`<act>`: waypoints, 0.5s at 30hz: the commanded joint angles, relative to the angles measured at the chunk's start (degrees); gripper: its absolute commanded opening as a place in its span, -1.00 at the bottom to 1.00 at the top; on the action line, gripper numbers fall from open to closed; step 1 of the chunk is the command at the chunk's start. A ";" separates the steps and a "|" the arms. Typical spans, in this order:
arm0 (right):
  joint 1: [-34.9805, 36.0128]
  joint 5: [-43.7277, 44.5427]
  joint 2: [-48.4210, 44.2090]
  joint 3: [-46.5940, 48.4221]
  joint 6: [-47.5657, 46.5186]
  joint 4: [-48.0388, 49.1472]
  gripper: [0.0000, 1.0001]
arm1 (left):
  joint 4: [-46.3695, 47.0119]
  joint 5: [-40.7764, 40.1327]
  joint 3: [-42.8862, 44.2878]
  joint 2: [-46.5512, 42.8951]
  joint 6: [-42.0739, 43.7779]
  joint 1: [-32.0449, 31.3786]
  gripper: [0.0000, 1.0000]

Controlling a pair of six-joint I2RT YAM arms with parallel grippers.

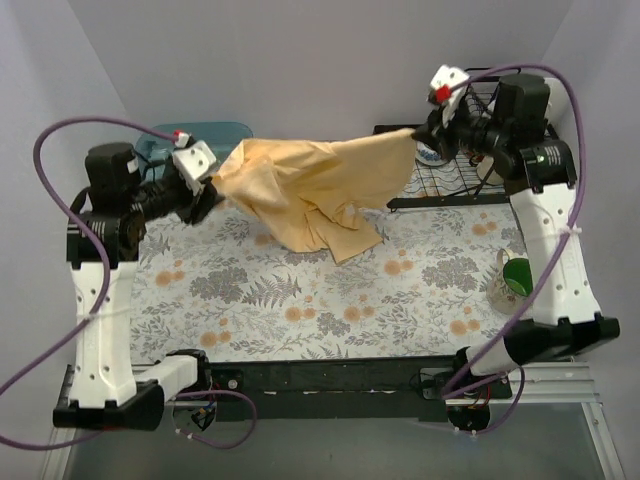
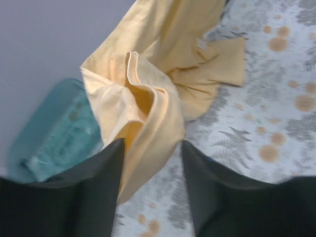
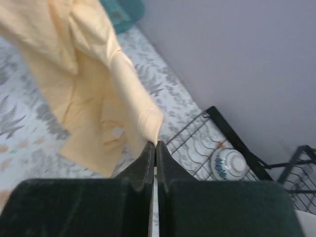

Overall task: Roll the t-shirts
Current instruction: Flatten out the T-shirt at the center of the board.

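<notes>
One pale yellow t-shirt [image 1: 320, 180] hangs bunched in the air between my two grippers, and its lower folds hang above the floral tabletop [image 1: 300, 310]. My right gripper [image 1: 425, 135] is at the back right, shut on one edge of the shirt; the right wrist view shows the jaws pinched on the cloth [image 3: 156, 144]. My left gripper [image 1: 210, 200] is at the back left. In the left wrist view its fingers stand wide apart [image 2: 152, 148], and a fold of the shirt [image 2: 148, 98] lies between them against the left finger.
A teal container [image 1: 200, 135] sits at the back left, behind the left gripper. A black wire rack [image 1: 450, 185] stands at the back right with a blue-and-white bowl [image 3: 228, 164] in it. A green mug [image 1: 517, 277] stands near the right arm.
</notes>
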 commanded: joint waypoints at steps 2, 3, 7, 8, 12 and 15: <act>10.22 -4.91 -13.82 -19.33 -11.65 -15.07 -0.97 | -22.23 -3.04 -12.04 -10.10 14.55 0.01 0.29; 11.54 -3.61 -16.03 -22.93 -11.75 -14.65 -0.97 | -19.71 -3.93 -13.79 -12.12 14.03 0.01 0.34; 12.25 -0.52 -21.33 -37.36 -7.63 -10.96 -0.97 | 0.93 -12.44 -24.16 -17.69 1.66 0.01 0.72; 12.26 0.18 -20.55 -39.91 -6.92 -10.69 -0.97 | 4.36 -14.98 -25.05 -15.50 -4.54 0.01 0.72; 12.26 -1.12 -13.88 -38.89 -3.76 -11.30 -0.97 | -0.25 -13.45 -21.37 2.33 -14.61 0.18 0.54; 12.26 -2.97 -9.74 -37.12 -1.56 -10.26 -0.97 | 1.14 -7.30 -25.91 7.19 -15.15 0.27 0.49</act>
